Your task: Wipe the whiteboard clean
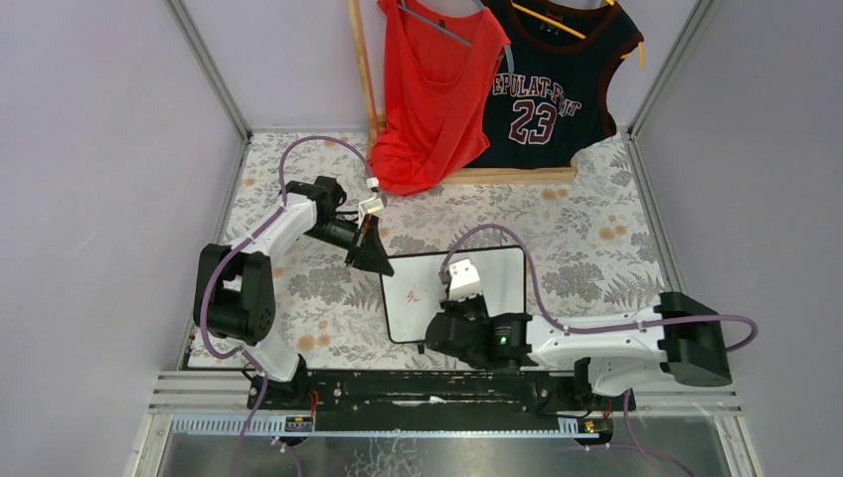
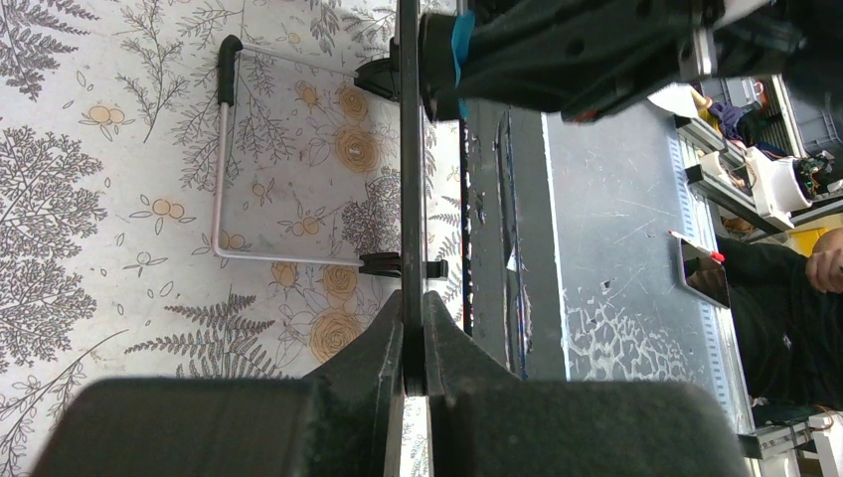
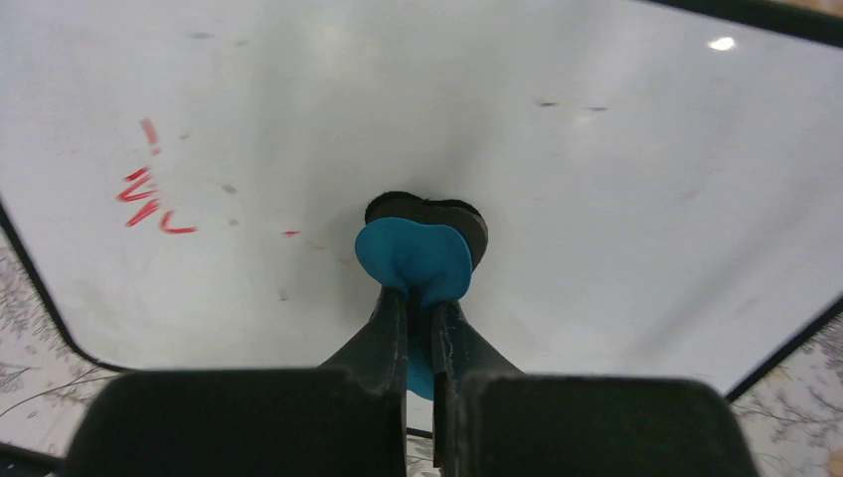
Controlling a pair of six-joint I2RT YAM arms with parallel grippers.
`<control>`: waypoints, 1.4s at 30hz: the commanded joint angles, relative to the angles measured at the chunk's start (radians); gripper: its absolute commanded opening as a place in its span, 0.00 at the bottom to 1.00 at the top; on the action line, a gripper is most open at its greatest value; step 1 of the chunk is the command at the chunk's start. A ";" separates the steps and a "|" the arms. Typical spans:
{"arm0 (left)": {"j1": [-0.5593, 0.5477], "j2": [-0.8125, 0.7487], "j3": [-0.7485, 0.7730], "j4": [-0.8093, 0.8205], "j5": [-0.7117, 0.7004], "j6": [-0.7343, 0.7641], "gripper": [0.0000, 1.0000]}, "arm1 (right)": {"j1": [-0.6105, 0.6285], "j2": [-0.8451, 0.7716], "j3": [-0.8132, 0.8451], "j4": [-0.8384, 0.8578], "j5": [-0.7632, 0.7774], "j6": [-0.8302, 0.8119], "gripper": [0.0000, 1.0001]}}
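The whiteboard (image 1: 497, 273) stands tilted on the floral cloth, black-framed, with red handwritten marks (image 1: 416, 295) at its left. My left gripper (image 1: 376, 256) is shut on its upper left edge; in the left wrist view the board (image 2: 410, 149) shows edge-on between the fingers of that gripper (image 2: 414, 333), with its wire stand (image 2: 224, 179) behind. My right gripper (image 3: 420, 310) is shut on a blue eraser (image 3: 416, 260), whose dark pad (image 3: 427, 211) rests on the whiteboard (image 3: 616, 149) to the right of the red marks (image 3: 149, 199). In the top view the right wrist (image 1: 467, 318) covers the eraser.
A wooden rack (image 1: 363, 79) at the back holds a red top (image 1: 432, 89) and a black jersey (image 1: 552, 79). Grey walls close in both sides. A black rail (image 1: 427, 388) runs along the near edge. The right arm (image 2: 596, 45) fills the top of the left wrist view.
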 commanded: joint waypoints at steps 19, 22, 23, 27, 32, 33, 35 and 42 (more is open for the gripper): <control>-0.017 -0.007 -0.002 -0.002 -0.061 0.043 0.00 | 0.017 0.242 0.168 0.230 -0.094 -0.110 0.00; -0.018 -0.008 -0.001 -0.003 -0.061 0.042 0.00 | -0.003 0.177 0.112 0.148 -0.052 -0.059 0.00; -0.019 -0.009 -0.001 -0.003 -0.064 0.042 0.00 | -0.009 0.152 0.090 0.118 -0.036 -0.038 0.00; -0.018 -0.010 -0.003 -0.002 -0.064 0.040 0.00 | -0.024 0.024 0.021 -0.004 0.023 0.033 0.00; -0.018 -0.011 -0.003 -0.002 -0.065 0.042 0.00 | -0.025 -0.034 0.010 -0.003 0.035 -0.006 0.00; -0.018 -0.011 -0.003 -0.002 -0.066 0.042 0.00 | -0.025 -0.021 0.019 0.023 0.024 -0.028 0.00; -0.018 -0.008 -0.003 -0.002 -0.065 0.043 0.00 | -0.025 0.027 0.049 0.082 -0.017 -0.067 0.00; -0.018 -0.009 -0.002 -0.002 -0.067 0.042 0.00 | -0.012 0.267 0.204 0.284 -0.165 -0.170 0.00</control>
